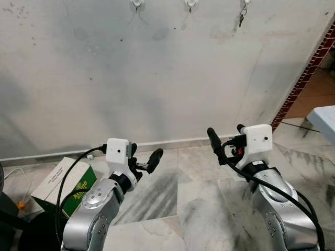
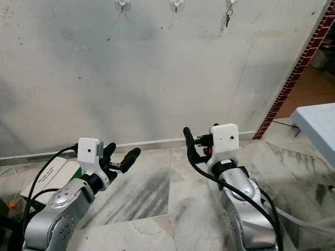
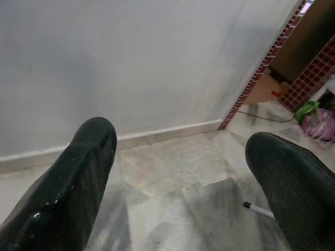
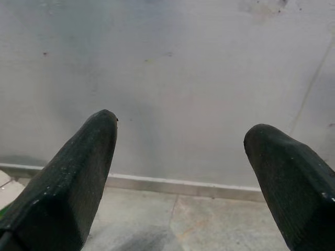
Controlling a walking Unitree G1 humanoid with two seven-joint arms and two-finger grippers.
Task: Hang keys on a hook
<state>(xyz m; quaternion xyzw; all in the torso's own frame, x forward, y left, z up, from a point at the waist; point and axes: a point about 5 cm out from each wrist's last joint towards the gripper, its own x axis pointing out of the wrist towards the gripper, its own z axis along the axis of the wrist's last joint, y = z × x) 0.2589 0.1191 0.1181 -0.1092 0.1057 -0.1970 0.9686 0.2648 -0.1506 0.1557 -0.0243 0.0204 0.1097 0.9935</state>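
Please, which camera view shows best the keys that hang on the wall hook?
The left eye view shows them best: the keys hang from the rightmost hook with the bunch clear of the frame edge. The right eye view shows the same keys, about the same size and just as near the top edge. Both wrist views look lower, at bare wall and floor.

A stained grey wall (image 1: 157,78) meets a marbled tile floor (image 1: 178,193) at a pale skirting — a red brick edge (image 1: 303,78) stands at the right, beside a doorway. A green-and-white box (image 1: 65,183) sits by the wall; a pale table corner (image 1: 323,119) shows right.
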